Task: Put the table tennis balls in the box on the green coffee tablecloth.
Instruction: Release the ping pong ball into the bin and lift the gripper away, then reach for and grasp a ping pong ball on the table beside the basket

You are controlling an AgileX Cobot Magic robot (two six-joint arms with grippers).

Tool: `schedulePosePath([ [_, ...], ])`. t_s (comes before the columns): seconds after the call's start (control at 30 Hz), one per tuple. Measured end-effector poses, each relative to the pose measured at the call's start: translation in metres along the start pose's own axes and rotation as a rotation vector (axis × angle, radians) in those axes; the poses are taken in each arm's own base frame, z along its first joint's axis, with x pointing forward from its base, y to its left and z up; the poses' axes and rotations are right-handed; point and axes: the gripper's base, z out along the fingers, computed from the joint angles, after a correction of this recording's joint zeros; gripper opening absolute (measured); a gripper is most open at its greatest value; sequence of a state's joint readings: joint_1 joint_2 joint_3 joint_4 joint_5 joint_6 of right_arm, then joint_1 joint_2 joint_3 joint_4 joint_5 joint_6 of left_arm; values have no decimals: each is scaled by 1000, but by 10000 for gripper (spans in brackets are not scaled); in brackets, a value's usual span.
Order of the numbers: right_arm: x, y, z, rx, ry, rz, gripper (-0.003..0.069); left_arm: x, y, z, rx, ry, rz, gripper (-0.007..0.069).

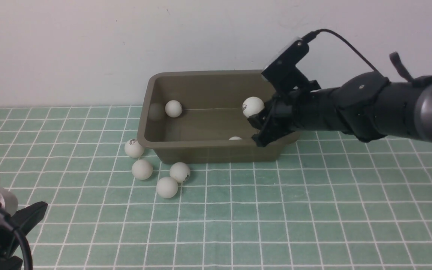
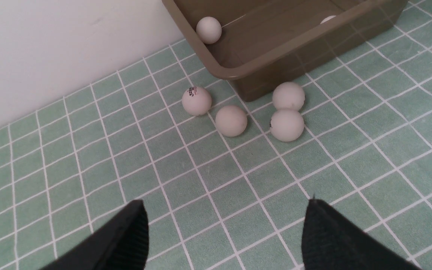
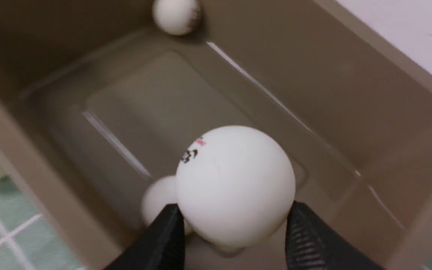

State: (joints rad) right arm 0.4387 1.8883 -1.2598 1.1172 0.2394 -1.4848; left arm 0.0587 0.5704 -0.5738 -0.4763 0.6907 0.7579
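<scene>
Over on the left, the left pincer (image 2: 225, 236) is spread wide, its two dark fingers (image 2: 114, 240) standing well apart with only cloth showing between them; the arm that carries it comes in low at the near left corner of the green tablecloth (image 1: 88, 210), and nothing is pinched there; farther in, four white balls lie out on the cloth near the left end of the box, the leftmost ball (image 1: 134, 148) showing a dark printed mark, with a plain second ball (image 1: 142, 169) just beside it; then come a third ball (image 1: 167, 187) and a fourth ball (image 1: 180, 172), these two touching, the fourth just in front of the box; the box (image 1: 216, 152) itself, an olive-brown tub with rounded corners and a flared rim, sits upright on the cloth near the pale wall (image 1: 69, 52); inside it, toward the left end by the far side, rests one ball (image 1: 173, 108), and another ball (image 1: 235, 138) peeks over the near rim, mostly hidden by it; at the right end the right pincer (image 1: 260, 122) reaches in over the box, closed on a white ball (image 1: 253, 106) with a small black and red print, one fingertip against each side; that held ball hangs above the box floor, within the rim, partly covering the ball by the near side when seen from the right wrist.
</scene>
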Motion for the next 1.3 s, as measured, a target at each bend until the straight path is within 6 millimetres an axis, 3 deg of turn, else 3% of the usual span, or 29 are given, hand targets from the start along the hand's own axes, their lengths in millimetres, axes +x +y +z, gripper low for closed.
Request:
schedulePosePath([
  [0.1,4,-13,-1,33,1,52,337,0,0,0,4,5,0,492],
  [0.13,7,-26,-3,71,-5,110,441,1,-1,0,7,7,0,492],
  [0.27,9,-35,-6,100,-10,154,552,1,-1,0,7,7,0,492],
  [0.4,1,-39,-16,122,-36,130,591,1,-1,0,7,7,0,492],
  [0.57,-35,-52,-67,215,-164,93,581,1,-1,0,7,7,0,492],
  [0.67,-56,-64,-118,294,-266,89,568,1,-1,0,7,7,0,492],
  [0.77,-64,-70,-163,354,-340,94,559,0,-1,0,11,3,-7,492],
  [0.8,-65,-69,-169,356,-351,95,557,0,-1,0,12,3,-8,492],
  [0.9,-64,-61,-218,332,-431,154,543,-1,-2,0,23,-8,-27,492],
  [1.0,-63,-44,-242,237,-480,220,528,-2,-3,0,32,-17,-42,492],
  [1.13,-65,-27,-257,78,-507,328,504,-2,-3,0,38,-22,-51,492],
  [1.2,-65,-14,-259,-71,-477,378,481,-2,-3,0,38,-22,-51,492],
  [1.3,-63,-6,-258,-155,-439,389,471,-2,-3,0,38,-22,-51,492],
])
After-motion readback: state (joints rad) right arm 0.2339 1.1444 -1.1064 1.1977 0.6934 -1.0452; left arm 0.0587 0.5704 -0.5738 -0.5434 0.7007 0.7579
